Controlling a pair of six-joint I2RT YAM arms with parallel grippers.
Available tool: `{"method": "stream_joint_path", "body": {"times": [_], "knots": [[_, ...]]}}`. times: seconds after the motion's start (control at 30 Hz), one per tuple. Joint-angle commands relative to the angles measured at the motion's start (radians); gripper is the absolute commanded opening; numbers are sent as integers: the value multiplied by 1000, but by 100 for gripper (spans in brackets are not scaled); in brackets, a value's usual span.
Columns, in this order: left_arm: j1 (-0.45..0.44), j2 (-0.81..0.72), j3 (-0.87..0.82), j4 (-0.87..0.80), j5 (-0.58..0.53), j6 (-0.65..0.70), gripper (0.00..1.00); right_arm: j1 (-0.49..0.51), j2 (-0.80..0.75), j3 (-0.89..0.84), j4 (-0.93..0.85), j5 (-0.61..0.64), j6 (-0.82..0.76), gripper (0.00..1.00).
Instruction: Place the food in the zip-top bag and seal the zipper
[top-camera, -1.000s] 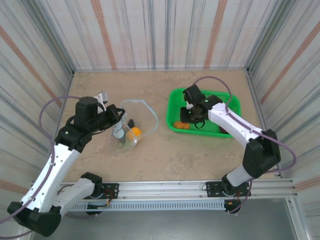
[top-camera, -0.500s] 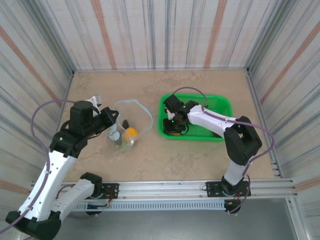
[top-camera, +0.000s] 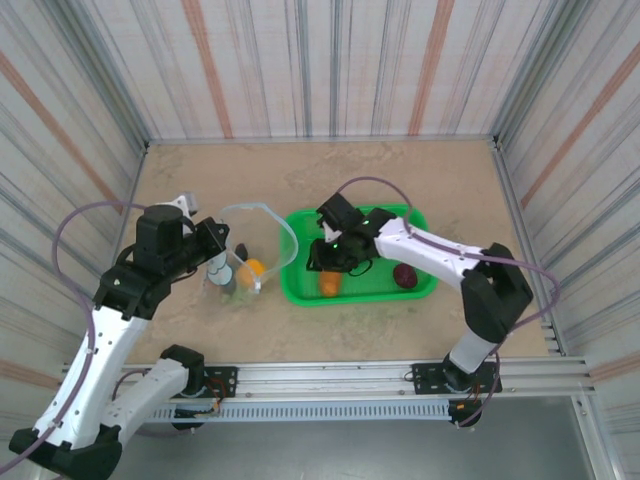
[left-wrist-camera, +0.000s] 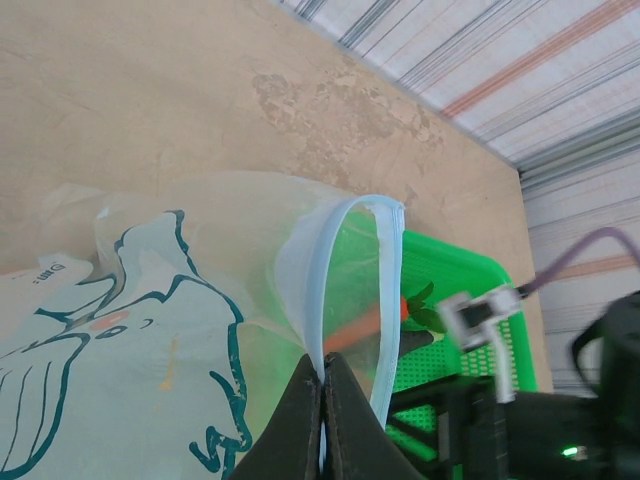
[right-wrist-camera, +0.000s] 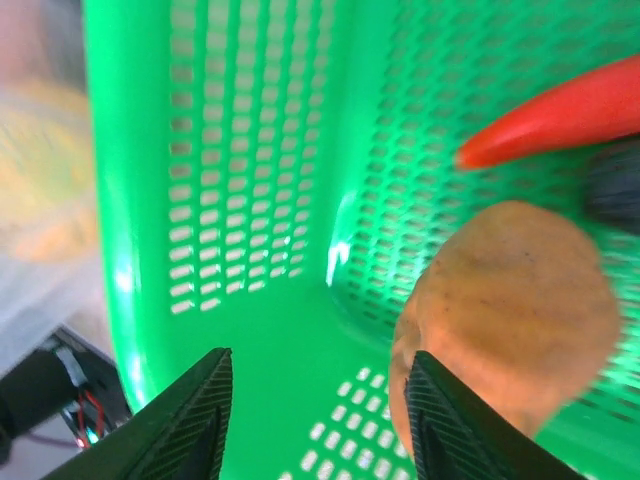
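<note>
The clear zip-top bag (top-camera: 247, 248) with its elephant print (left-wrist-camera: 150, 300) stands open left of centre. My left gripper (left-wrist-camera: 322, 385) is shut on the light blue zipper (left-wrist-camera: 318, 280) at the mouth edge. A yellow-orange ball (top-camera: 252, 268) lies inside the bag. A dark item lies there too. The rest of the food is in the green basket (top-camera: 420, 285): an orange carrot (right-wrist-camera: 560, 110), a brown potato (right-wrist-camera: 510, 310), a dark eggplant (right-wrist-camera: 615, 185) and a purple ball (top-camera: 405, 275). My right gripper (right-wrist-camera: 318, 420) is open high over the basket's floor, the potato below its right finger.
The basket's left wall (top-camera: 292, 270) sits close to the bag's mouth. Striped walls enclose the tan table (top-camera: 400, 180) on three sides. The arm bases and a metal rail (top-camera: 330, 380) run along the near edge.
The green basket has slid left toward the bag, with my right gripper over it. The right jaws have spread wider. My left gripper has kept its hold and shifted slightly left.
</note>
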Motion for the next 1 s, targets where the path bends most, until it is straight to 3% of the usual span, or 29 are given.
{"method": "stream_joint_path", "body": {"times": [0.0,0.2,0.3,0.47,0.63,0.97], "knots": [[10,-16,18,-5,-31,24,0,-43,-93,23,-118,121,118,53],[10,-11,8,10,-23,22,0,-93,-115,-48,-109,174,219,53],[10,-4,20,1,-19,33,0,-83,-46,-15,-137,103,93,65],[10,-8,19,-12,-22,40,0,-31,75,42,-267,158,-48,83],[10,-10,4,-4,-14,32,0,-18,106,12,-263,241,-69,82],[10,6,-11,29,-9,21,0,-40,144,-53,-200,207,-78,78]]}}
